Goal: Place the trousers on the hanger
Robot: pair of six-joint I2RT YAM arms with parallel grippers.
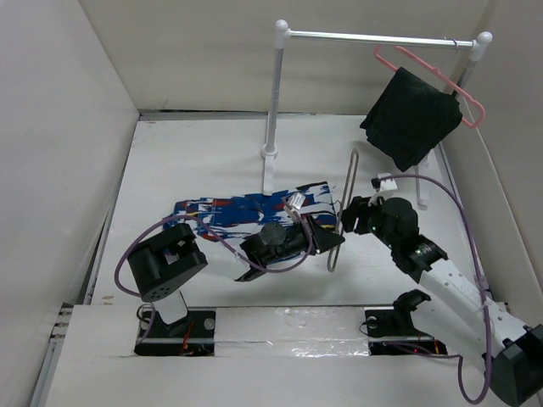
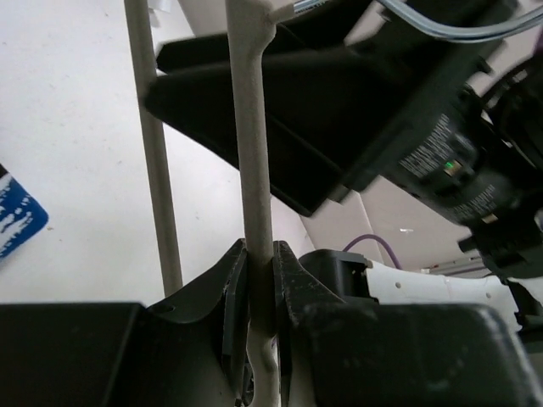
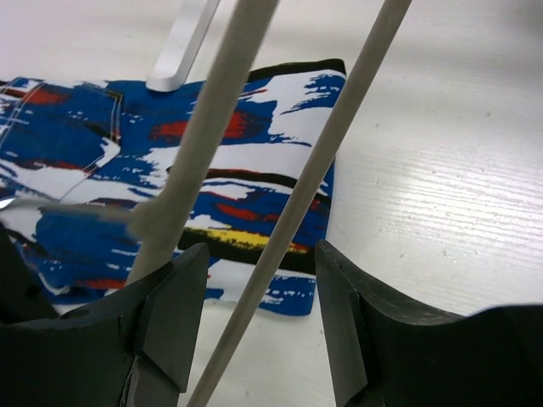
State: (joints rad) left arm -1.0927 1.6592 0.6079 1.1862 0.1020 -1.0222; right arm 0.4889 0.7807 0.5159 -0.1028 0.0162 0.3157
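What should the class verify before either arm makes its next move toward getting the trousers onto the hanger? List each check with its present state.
1. Left gripper is shut on the hanger: ok.
2. Right gripper has a grip on the hanger: not ok; jaws open, one wire passing between them.
3. Trousers lie flat on the table: ok.
4. Trousers are threaded over the hanger: not ok, not yet done.
5. Hanger's lower end is lifted clear of the table: cannot tell.
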